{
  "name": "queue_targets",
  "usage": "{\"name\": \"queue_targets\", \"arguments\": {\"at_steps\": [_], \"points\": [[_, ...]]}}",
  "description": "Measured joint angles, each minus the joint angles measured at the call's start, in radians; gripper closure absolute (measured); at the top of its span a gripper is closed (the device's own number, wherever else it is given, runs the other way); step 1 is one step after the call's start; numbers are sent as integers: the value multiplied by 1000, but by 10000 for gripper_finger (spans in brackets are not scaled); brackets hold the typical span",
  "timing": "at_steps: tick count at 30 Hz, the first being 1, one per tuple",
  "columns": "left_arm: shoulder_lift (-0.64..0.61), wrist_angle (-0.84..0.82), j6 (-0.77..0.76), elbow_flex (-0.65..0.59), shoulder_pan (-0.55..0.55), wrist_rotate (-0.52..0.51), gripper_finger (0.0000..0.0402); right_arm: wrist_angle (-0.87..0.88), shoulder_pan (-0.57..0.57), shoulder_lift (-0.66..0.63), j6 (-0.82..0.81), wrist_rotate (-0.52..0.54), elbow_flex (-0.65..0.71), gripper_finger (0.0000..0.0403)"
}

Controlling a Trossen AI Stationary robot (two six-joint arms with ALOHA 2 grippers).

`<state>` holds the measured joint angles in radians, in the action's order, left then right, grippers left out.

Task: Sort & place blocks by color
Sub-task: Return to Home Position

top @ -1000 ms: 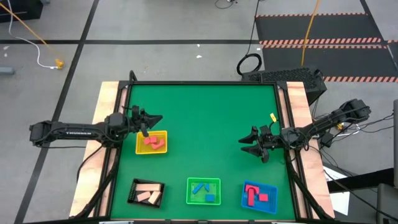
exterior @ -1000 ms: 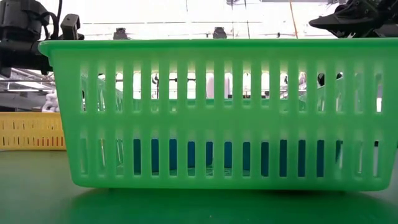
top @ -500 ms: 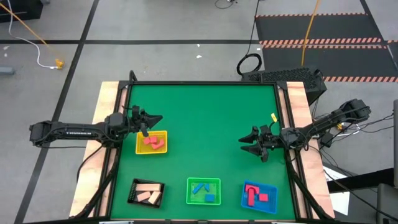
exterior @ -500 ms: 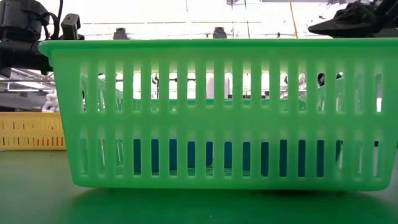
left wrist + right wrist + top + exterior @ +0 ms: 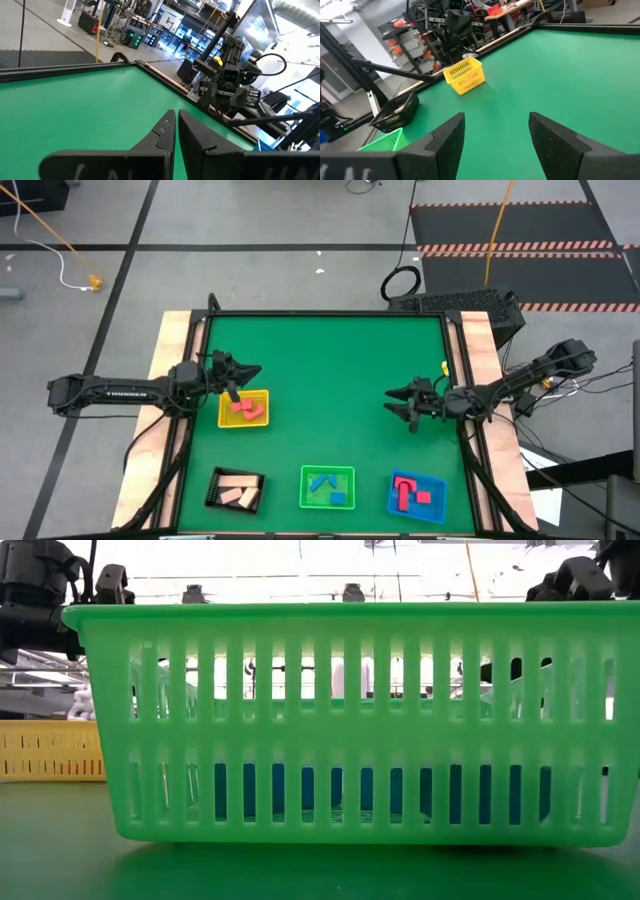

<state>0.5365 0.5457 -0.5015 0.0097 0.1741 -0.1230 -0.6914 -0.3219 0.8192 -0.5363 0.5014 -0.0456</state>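
Observation:
All the blocks lie in trays. Red blocks (image 5: 243,409) sit in the yellow tray (image 5: 262,396), cream blocks (image 5: 240,497) in the black tray (image 5: 215,485), blue blocks (image 5: 322,482) in the green tray (image 5: 306,501), and red and pink blocks (image 5: 407,492) in the blue tray (image 5: 440,485). My left gripper (image 5: 250,372) (image 5: 176,124) hovers shut at the yellow tray's far-left corner, holding nothing. My right gripper (image 5: 398,405) (image 5: 496,131) hangs open and empty over bare green mat on the right side, far of the blue tray.
In the low view the green tray's slotted wall (image 5: 340,720) fills the picture, with the yellow tray (image 5: 50,750) behind it on the left. The mat's centre and far edge (image 5: 330,360) hold no objects. Wooden strips (image 5: 480,350) border the mat left and right.
My right gripper has shifted a little toward the table's far edge and sunk slightly; in the low view it has moved toward the picture's right edge. The left arm, trays and blocks have stayed put.

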Motion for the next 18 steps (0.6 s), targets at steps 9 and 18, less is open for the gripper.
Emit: {"name": "queue_targets", "arguments": {"at_steps": [9,18], "points": [[0,0,-1,0,0,0,380,0,0,0,-1,-3,1,190],[0,0,-1,0,0,0,380,0,0,0,-1,-4,1,190]]}}
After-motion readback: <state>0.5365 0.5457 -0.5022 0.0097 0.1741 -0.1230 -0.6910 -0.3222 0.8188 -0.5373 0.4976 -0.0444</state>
